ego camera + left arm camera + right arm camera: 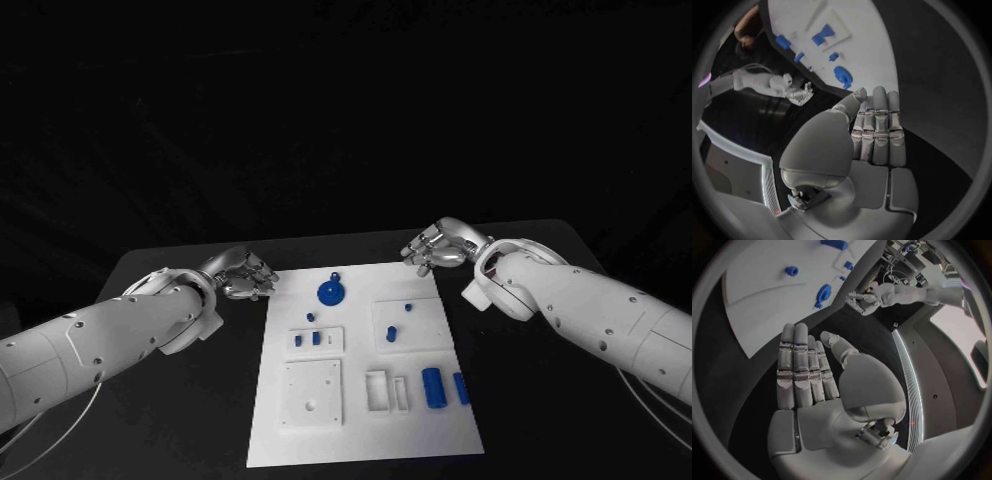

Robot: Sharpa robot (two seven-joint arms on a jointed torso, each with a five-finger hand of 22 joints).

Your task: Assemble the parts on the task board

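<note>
The white task board (361, 440) lies in the middle of the black table. A blue disc part (330, 292) sits near its far edge. Small blue pieces (309, 338) stand in a left block, and two more (392, 329) in a right block. Two blue cylinders (431, 388) lie near the board's right edge. My left hand (245, 275) hovers by the far left corner, holding nothing. My right hand (440, 245) is past the far right corner, also holding nothing. In the wrist views the left hand (873, 135) and right hand (811, 370) have straight fingers, with the disc (842, 76) (822, 293) beyond them.
A square white plate (310, 392) with small holes and narrow slots (387, 390) take up the board's near half. Bare black table (159, 420) lies to both sides of the board. Each wrist view shows the other hand (798, 92) (864, 300) across the board.
</note>
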